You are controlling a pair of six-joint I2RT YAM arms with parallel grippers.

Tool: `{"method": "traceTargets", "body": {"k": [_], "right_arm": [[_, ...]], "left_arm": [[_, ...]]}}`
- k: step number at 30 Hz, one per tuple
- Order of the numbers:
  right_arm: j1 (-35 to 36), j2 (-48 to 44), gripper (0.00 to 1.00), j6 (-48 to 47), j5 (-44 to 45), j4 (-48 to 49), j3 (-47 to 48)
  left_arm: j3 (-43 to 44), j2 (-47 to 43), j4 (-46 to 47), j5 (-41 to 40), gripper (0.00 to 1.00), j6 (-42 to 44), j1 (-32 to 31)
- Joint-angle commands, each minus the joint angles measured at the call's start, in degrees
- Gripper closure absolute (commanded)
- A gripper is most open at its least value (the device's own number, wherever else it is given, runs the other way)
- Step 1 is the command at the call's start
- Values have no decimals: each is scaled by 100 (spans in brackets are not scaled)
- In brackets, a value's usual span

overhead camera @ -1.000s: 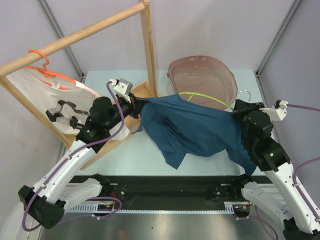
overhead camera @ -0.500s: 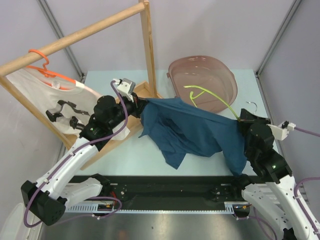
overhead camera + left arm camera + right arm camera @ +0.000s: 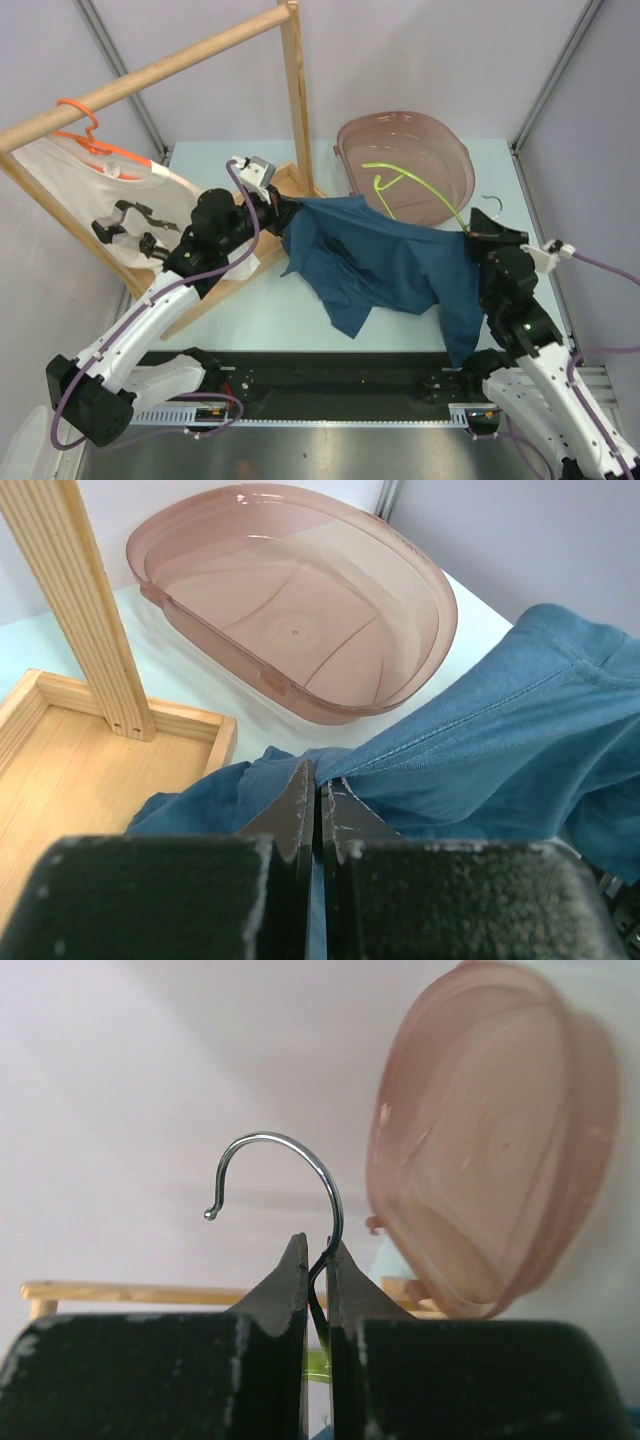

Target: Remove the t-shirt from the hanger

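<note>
Left jaws pinch the t-shirt, right jaws clamp the hanger hook.

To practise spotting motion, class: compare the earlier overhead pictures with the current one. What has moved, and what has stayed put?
The right pincer, shut on the hanger, pulled back toward the near edge, drawing more of the hanger out of the blue t-shirt. The left pincer kept its grip on the t-shirt, edging slightly right. The tub, rack and white shirt stayed put.
</note>
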Motion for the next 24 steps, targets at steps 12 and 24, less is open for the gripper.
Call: {"method": "traceTargets", "body": {"k": [12, 24], "right_arm": [[-72, 2467, 100, 35, -2727, 3950, 1001], [-213, 2713, 100, 141, -3420, 4450, 1933]], "left_arm": [[473, 908, 13, 1412, 100, -88, 29], [939, 1612, -700, 1315, 100, -158, 20]]}}
